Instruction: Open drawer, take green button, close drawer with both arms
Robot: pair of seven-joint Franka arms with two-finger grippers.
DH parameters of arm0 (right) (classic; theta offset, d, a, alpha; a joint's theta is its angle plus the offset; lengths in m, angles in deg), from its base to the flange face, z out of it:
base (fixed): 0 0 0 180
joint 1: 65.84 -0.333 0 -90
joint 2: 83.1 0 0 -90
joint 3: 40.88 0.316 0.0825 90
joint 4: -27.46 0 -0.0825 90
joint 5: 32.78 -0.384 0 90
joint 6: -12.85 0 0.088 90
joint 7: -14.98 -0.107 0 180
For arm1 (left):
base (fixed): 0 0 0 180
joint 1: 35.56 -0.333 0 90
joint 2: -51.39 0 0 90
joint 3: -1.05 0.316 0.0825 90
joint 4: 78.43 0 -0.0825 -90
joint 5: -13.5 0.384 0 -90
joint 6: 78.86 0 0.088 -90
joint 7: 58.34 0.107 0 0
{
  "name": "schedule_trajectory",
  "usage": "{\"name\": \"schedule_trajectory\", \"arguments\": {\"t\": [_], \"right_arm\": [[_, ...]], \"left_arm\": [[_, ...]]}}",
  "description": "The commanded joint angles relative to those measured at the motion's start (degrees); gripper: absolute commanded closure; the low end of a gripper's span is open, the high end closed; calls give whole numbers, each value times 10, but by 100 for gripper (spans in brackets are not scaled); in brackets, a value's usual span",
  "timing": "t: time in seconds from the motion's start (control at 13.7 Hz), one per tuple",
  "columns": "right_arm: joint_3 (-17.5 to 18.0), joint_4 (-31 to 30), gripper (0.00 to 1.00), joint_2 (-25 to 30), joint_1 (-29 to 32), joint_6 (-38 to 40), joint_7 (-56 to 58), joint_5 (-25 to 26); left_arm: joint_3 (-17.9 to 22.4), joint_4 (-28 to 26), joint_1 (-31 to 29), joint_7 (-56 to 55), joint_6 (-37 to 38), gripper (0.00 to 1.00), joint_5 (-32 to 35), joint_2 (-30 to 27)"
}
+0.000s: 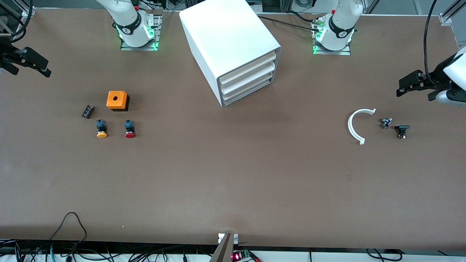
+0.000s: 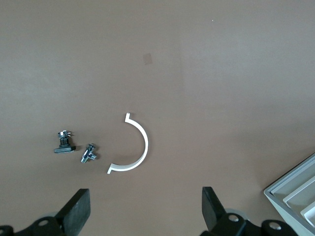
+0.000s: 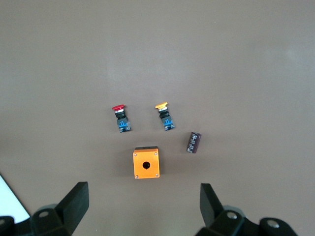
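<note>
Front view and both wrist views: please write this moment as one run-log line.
stage: not started | wide white plastic drawer: closed | green button: not visible | left gripper: open, over white curved clip | right gripper: open, over orange box

Bare table (image 1: 225, 174) before the closed drawer (image 1: 247, 91); yellow button (image 1: 101, 129), red button (image 1: 129, 129), white half-ring (image 1: 355, 125) well aside

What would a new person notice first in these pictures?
The big white cabinet stands between the arm bases, all drawers shut. An orange box sits toward the right arm's end, with yellow-capped and red-capped buttons nearer the camera. Both claws, left and right, hang open at the table's ends.
</note>
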Motion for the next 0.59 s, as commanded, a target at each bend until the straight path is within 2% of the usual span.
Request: {"name": "schedule_trajectory", "arguments": {"t": [0.0,0.29,0.51], "right_arm": [[0,-7,0,6,0,-5,8,0],[0,-7,0,2,0,-2,7,-1],[-1,-5,0,-2,0,-6,0,-4]], "left_arm": [[1,21,-2,-2,15,0,-28,9],[-1,21,-5,0,16,0,-51,7],[0,19,-14,3,15,0,-98,26]]}}
